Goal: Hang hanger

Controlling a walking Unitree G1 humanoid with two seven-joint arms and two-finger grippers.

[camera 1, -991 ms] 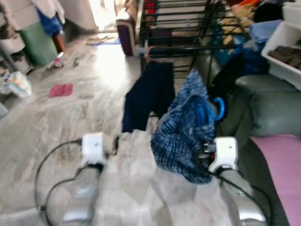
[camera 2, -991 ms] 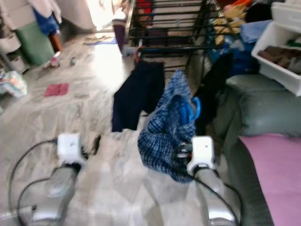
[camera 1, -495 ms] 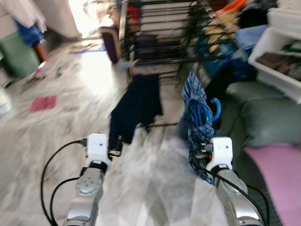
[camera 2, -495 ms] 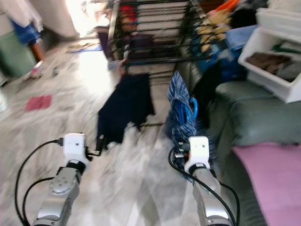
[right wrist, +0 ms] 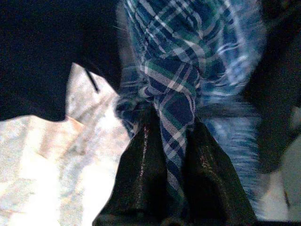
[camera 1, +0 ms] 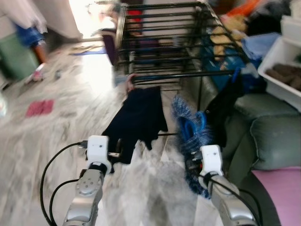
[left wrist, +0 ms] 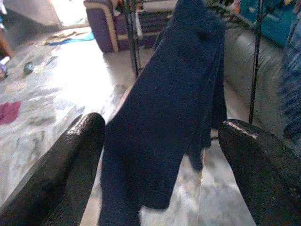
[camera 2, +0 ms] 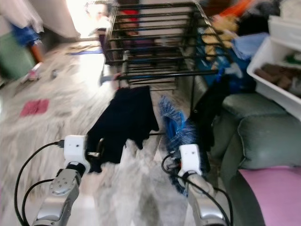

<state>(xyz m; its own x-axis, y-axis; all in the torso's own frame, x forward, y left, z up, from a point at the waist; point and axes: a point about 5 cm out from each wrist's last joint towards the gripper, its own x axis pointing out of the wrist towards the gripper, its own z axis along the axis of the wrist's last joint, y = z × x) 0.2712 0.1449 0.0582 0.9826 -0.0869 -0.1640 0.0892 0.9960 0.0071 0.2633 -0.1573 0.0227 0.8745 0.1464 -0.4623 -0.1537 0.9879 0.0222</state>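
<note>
My right gripper (right wrist: 171, 141) is shut on a blue plaid shirt (camera 1: 190, 141) that hangs from a blue hanger (camera 1: 190, 126), whose hook shows above the cloth. The shirt hangs in front of my right arm, just short of the black drying rack (camera 1: 174, 42). A dark navy garment (camera 1: 138, 117) hangs from the rack's front rail, left of the shirt. My left gripper (left wrist: 160, 141) is open and empty, and the navy garment (left wrist: 174, 108) hangs straight ahead of it. The head views are blurred.
A grey-green sofa (camera 1: 268, 127) with a pink cushion (camera 1: 282, 193) stands at the right, with a white bin (camera 1: 284, 61) of clothes above it. More clothes pile up behind the rack. A red cloth (camera 1: 40, 107) lies on the marble floor at the left.
The whole picture has shifted, so the camera has moved: the rack and navy garment now look closer and lower in the picture. My right gripper still holds the plaid shirt, which swings and bunches narrower.
</note>
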